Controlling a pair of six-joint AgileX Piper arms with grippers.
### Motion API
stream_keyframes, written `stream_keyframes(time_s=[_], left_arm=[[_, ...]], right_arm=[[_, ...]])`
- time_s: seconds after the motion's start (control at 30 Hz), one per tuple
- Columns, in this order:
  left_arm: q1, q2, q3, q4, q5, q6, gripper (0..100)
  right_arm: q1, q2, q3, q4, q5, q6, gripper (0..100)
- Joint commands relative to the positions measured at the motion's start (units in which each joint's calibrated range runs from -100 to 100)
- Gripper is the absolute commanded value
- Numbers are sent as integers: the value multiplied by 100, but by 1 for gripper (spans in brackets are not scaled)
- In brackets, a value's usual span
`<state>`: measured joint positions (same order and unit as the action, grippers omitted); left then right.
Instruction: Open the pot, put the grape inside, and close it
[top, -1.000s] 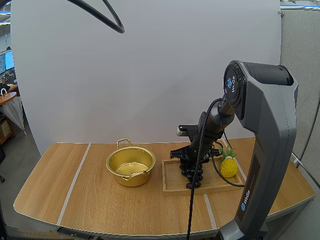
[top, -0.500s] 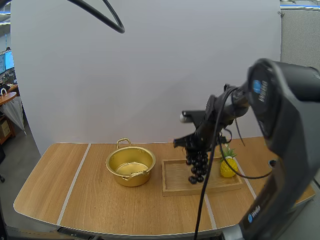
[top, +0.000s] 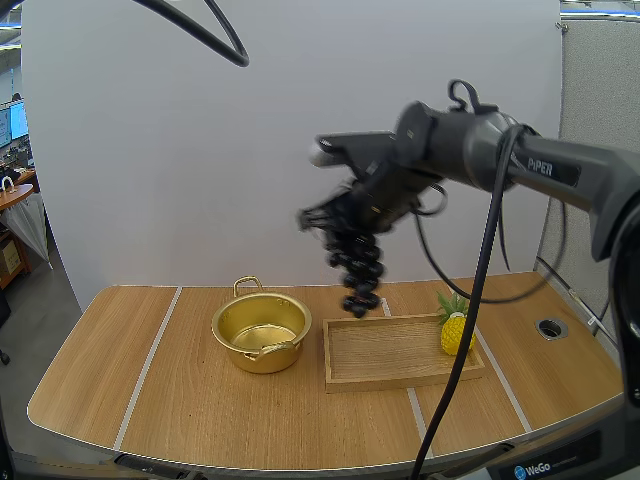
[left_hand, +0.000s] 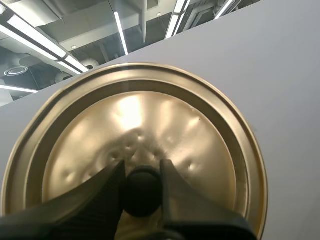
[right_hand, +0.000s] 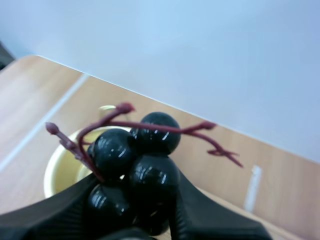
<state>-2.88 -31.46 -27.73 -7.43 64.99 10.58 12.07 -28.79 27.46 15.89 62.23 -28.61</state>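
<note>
Tabletop (top: 200, 400) news: the grapes (top: 360, 275) have left the tray (top: 400, 352) and dangle high, pinched in the right gripper (top: 342, 226), bound for the open pot (top: 262, 335). Left gripper (left_hand: 141, 175) clamps the lid (left_hand: 200, 145) by its knob.

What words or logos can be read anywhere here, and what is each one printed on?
"PiPER": on the grey link of the right arm, seen from the high view.
"WeGo": beside a round blue logo on the arm base at the table's near edge.
No writing shows on the pot, lid, grapes, wooden tray or toy pineapple.
</note>
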Motion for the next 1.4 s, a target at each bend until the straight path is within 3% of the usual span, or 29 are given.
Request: stream_keyframes(time_s=[0.0, 0.33, 0.77, 1.37], left_arm=[[-12, -28, -35, -4, -204, -30, 0], [-12, -28, -35, -4, -204, -30, 0], [-12, -28, -35, -4, -204, -30, 0], [-12, -28, -35, -4, -204, -30, 0]], right_arm=[[280, 216, -325, 15, 38, 90, 0], [787, 1696, -1166, -64, -230, 140, 0], [795, 3319, -1282, -379, -969, 140, 0], [795, 4324, -1315, -371, -1273, 140, 0]])
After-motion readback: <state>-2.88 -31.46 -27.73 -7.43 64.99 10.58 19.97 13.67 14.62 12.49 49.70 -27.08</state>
